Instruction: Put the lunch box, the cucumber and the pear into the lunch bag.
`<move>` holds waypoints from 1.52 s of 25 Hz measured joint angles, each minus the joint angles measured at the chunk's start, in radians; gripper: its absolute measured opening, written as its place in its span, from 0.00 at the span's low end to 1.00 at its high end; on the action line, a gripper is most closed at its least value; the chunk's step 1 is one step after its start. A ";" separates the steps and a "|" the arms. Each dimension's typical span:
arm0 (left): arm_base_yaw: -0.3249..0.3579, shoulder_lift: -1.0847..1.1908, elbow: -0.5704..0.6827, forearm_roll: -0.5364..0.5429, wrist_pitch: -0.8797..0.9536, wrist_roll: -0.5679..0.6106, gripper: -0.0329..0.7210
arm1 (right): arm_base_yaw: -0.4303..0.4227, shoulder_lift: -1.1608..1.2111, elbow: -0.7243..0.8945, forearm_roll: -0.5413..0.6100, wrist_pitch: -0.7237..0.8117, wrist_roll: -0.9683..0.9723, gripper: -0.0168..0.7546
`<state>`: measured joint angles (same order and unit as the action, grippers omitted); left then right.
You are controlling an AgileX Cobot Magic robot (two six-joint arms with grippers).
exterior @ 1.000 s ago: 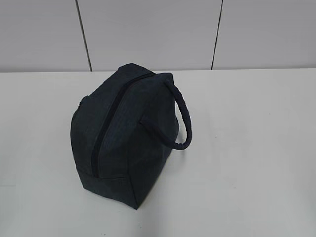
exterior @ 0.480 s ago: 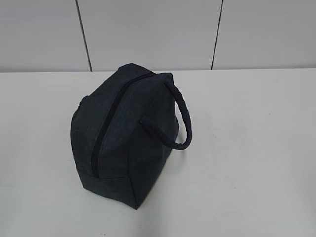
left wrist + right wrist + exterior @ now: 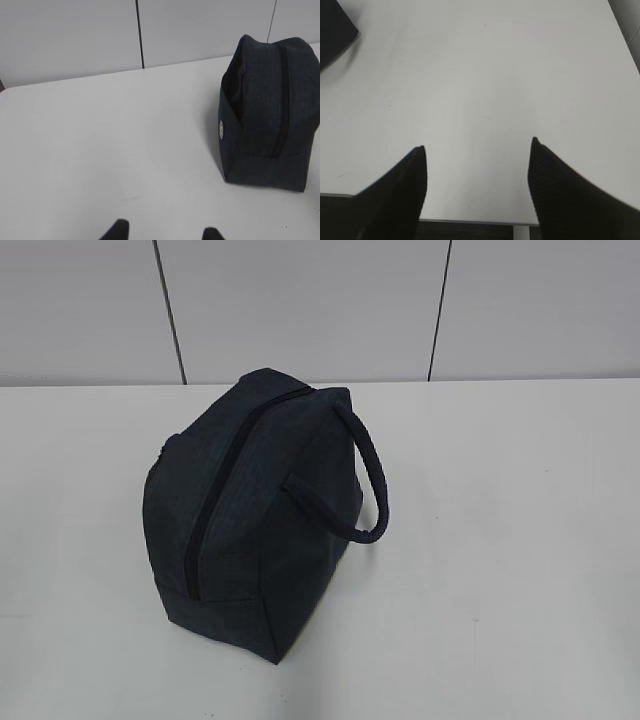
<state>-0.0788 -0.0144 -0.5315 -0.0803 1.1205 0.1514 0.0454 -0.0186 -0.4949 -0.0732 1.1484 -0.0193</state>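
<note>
Left of centre on the worktop (image 3: 500, 540), the lunch bag (image 3: 250, 510) stands zipped, food unseen, so both spread, empty claws, left (image 3: 162, 235) and right (image 3: 477, 147), can probably stay still.

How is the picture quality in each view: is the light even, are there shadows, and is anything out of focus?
Exterior view: soft even light, the lunch bag so dark that its fabric detail is lost. Left wrist view: the bag is fairly sharp and throws a faint shadow on the table; the left gripper barely enters the frame. Right wrist view: the right gripper fingers are near, dark and blurred.
</note>
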 joint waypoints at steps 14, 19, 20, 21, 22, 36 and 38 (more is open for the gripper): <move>0.000 0.000 0.000 0.000 0.000 0.000 0.41 | 0.000 0.000 0.000 0.000 0.000 0.000 0.67; 0.000 0.000 0.000 0.000 0.000 0.000 0.41 | 0.000 0.000 0.000 0.000 0.000 0.000 0.67; 0.000 0.000 0.000 0.000 0.000 0.000 0.41 | 0.000 0.000 0.000 0.000 0.000 0.000 0.67; 0.000 0.000 0.000 0.000 0.000 0.000 0.41 | 0.000 0.000 0.000 0.000 0.000 0.000 0.67; 0.000 0.000 0.000 0.000 0.000 0.000 0.41 | 0.000 0.000 0.000 0.000 0.000 0.000 0.67; 0.000 0.000 0.000 0.000 0.000 0.000 0.41 | 0.000 0.000 0.000 0.000 0.000 0.000 0.67; 0.000 0.000 0.000 0.000 0.000 0.000 0.41 | 0.000 0.000 0.000 0.000 0.000 0.000 0.67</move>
<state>-0.0788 -0.0144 -0.5315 -0.0803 1.1205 0.1514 0.0454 -0.0186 -0.4949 -0.0732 1.1484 -0.0193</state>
